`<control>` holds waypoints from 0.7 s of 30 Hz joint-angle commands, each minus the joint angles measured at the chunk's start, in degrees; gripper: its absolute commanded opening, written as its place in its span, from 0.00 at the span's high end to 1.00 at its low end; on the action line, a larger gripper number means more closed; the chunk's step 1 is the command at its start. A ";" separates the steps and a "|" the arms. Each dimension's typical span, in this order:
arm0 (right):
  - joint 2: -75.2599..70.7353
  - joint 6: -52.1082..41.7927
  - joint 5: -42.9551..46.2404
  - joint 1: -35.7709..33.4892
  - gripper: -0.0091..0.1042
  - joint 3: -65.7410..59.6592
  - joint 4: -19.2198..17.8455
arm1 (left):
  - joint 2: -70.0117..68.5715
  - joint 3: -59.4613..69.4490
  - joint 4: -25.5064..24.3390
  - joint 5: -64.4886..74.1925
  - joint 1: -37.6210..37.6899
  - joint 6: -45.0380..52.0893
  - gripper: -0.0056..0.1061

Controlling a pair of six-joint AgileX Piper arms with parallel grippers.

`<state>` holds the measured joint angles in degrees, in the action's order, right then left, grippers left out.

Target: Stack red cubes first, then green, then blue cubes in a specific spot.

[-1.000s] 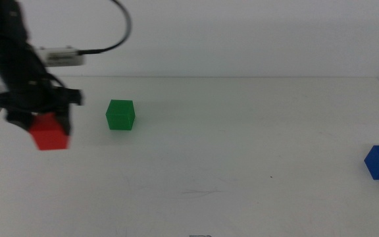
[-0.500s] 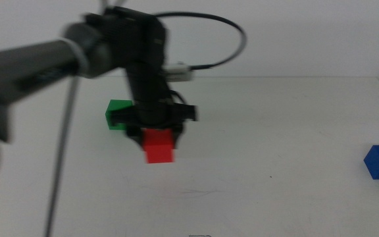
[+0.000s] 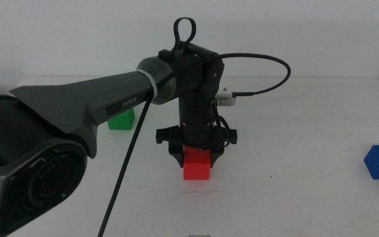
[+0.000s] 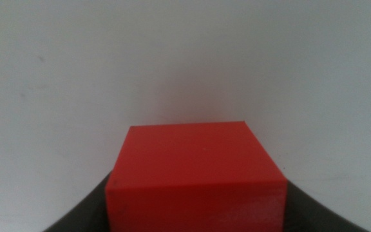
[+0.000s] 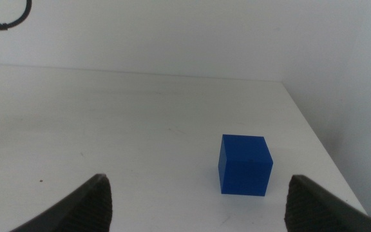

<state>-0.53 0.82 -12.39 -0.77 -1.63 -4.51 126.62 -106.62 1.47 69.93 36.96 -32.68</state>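
The left gripper (image 3: 197,157) is closed on the red cube (image 3: 197,165) near the middle of the white table (image 3: 295,197); the cube seems to be just above the table, but this is hard to see. The arm hides most of the green cube (image 3: 122,120), far left. The right gripper (image 5: 198,200) stands open, facing the blue cube (image 5: 244,164), which is cut off at the right edge in the middle view.

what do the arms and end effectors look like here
The left arm is dark grey, rounded, with pale lettering and a light band. A black cable loops behind to a small white connector. Its end effector is black. The right end effector shows two dark jaws.
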 commanded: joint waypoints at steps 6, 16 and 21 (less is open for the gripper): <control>-1.30 -0.31 4.37 -0.14 0.09 0.98 -0.52 | -3.34 -1.84 2.19 -0.34 0.25 -1.37 0.83; -1.30 -0.31 4.37 -0.14 0.09 0.98 -0.52 | -0.98 -1.77 5.15 -0.36 0.56 -1.70 0.83; -1.30 -0.31 4.37 -0.14 0.09 0.98 -0.52 | -0.69 -1.77 5.28 0.02 0.56 -1.54 0.81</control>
<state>-0.53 0.82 -12.39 -0.77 -1.63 -4.51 128.73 -106.90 5.37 70.29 37.33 -33.49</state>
